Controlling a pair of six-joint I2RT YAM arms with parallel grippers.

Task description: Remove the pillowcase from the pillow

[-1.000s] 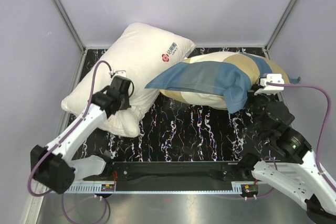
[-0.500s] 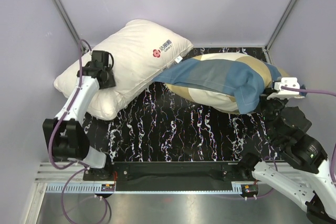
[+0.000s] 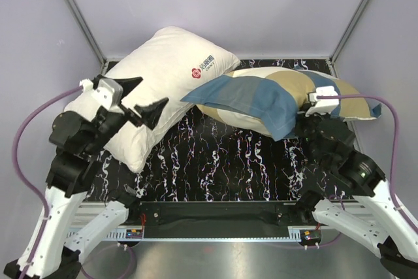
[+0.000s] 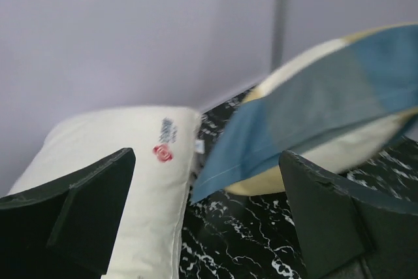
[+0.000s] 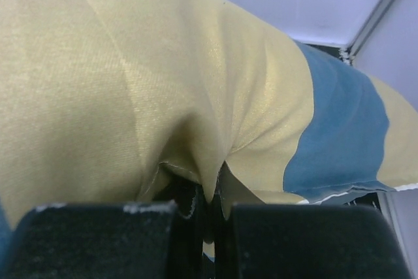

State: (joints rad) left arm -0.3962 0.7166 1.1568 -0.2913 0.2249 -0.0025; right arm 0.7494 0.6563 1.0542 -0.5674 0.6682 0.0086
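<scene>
top external view: your checked pillowcase (image 3: pixel 274 96) is held up back right over the table (image 3: pixel 222 155).
your right gripper (image 5: pixel 202 217) is pinched on its tan fold; your left gripper (image 3: pixel 153 91) gapes empty over the logo pillow (image 3: pixel 176 63).

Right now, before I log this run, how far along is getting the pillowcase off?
Done: the pillowcase is off the white logo pillow and is empty. In hand: the right gripper is shut on a fold of its tan fabric. The left gripper is open, empty, over the logo pillow. Left: only setting the pillowcase down.
</scene>
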